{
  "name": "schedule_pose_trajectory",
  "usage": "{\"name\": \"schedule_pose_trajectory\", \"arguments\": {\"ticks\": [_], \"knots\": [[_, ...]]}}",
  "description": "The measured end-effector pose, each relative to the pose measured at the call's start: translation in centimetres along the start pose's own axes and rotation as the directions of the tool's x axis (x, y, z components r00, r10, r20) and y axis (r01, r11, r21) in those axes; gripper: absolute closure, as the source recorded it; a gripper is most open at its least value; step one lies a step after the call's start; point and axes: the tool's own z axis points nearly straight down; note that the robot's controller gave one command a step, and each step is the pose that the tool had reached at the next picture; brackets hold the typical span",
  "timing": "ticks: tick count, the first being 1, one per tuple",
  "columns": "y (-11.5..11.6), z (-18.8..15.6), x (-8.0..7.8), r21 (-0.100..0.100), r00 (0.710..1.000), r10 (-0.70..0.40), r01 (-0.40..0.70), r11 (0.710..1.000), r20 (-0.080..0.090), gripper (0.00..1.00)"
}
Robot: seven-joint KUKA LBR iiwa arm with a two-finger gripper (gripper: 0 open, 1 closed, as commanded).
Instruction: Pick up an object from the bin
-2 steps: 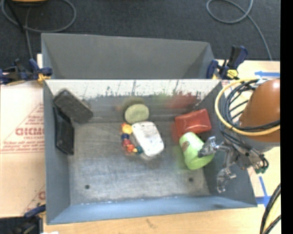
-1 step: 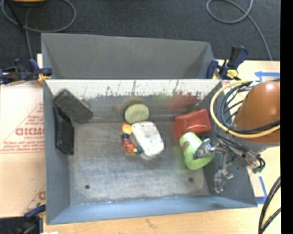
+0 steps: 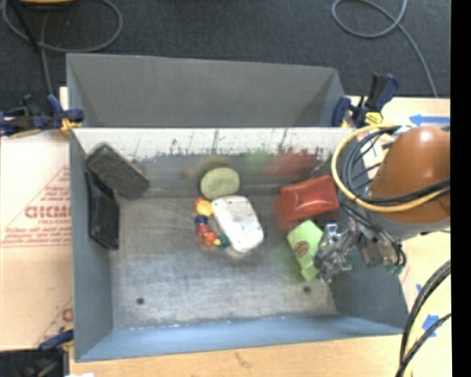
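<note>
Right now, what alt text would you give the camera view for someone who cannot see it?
The gripper hangs at the right of a grey metal bin, next to a bright green object with a red one behind it. A white object, an olive disc and two black blocks lie further left.

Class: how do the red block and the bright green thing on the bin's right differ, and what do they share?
Colour: the red block is red, the green thing lime. Shape: the red block looks boxy, the green thing angular too. Place: the red block lies nearer the back wall, the green thing beside the gripper. Both rest close together on the bin floor.
</note>
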Motion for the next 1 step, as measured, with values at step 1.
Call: {"name": "schedule_pose_trajectory", "arguments": {"ticks": [1], "knots": [[-0.01, 0.00, 0.01, 0.000, 1.000, -0.001, 0.001, 1.000, 0.000, 1.00]]}}
